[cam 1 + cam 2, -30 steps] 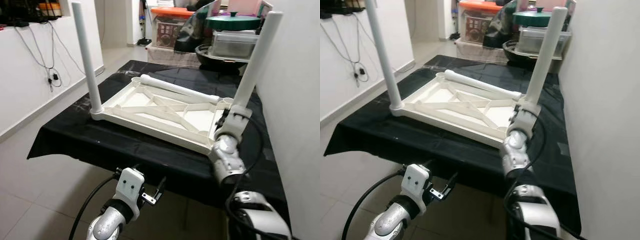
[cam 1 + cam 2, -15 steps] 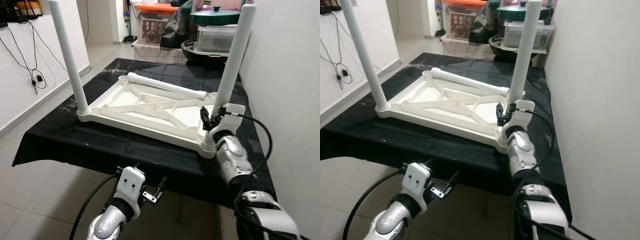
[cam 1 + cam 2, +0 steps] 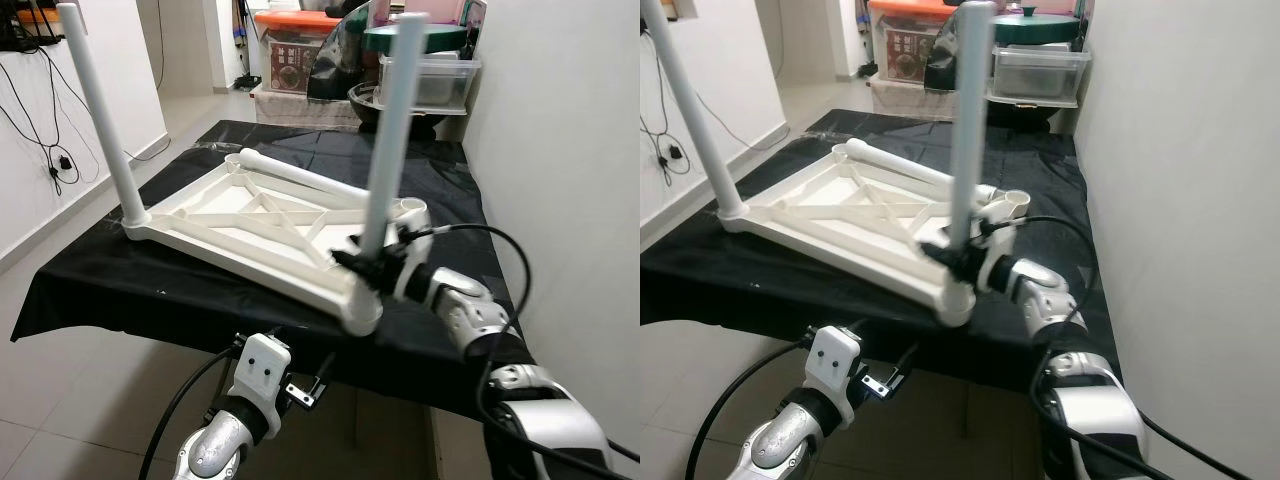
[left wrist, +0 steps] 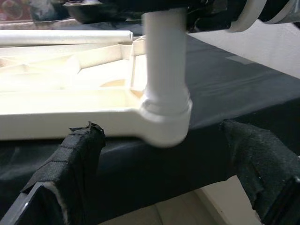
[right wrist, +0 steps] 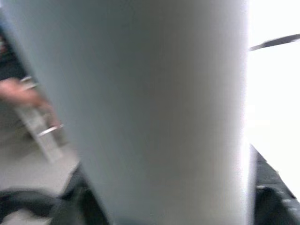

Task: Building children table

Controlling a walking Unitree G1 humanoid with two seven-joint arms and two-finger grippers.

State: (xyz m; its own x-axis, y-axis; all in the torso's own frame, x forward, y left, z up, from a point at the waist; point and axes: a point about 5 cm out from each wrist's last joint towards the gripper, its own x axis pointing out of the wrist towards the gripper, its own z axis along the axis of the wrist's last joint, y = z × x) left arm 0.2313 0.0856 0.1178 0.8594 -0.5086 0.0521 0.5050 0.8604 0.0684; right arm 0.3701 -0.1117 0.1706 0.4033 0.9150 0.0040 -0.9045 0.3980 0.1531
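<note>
An upturned white plastic tabletop lies on a black-clothed table. One white leg stands in its near left corner. Another leg stands in the near right corner socket, close to the table's front edge. A third leg lies loose across the back of the tabletop. My right gripper reaches in from the right and is shut on the base of the near right leg. My left gripper hangs open below the table's front edge, its padded fingers wide apart, facing that corner.
A white wall runs close along the table's right side. Plastic storage boxes and a pot with a green lid crowd the far end. Cables hang on the left wall, above open tiled floor.
The camera has turned, so the whole scene has shifted left. My right arm swung from below the near right leg to its right side, and its gripper now clasps the leg's base.
</note>
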